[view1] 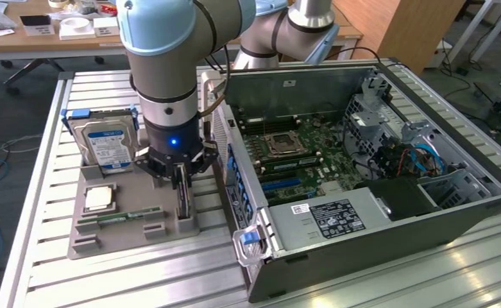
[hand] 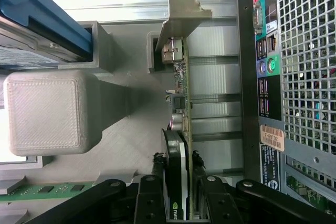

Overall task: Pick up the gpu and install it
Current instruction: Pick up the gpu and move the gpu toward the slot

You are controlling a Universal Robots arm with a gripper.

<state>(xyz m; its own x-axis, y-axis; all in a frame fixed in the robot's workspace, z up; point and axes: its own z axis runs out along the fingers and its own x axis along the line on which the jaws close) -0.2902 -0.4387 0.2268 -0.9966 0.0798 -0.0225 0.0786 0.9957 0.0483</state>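
At the computer case's [view1: 387, 218] nine o'clock in the exterior view, I see the gpu [view1: 184, 208] standing on edge in the gray holder [view1: 117, 242], jaws narrow, clamped against both its faces.

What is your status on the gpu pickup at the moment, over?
Gripper straddling gpu, grip unconfirmed. Stands upright in tray. Case close alongside.
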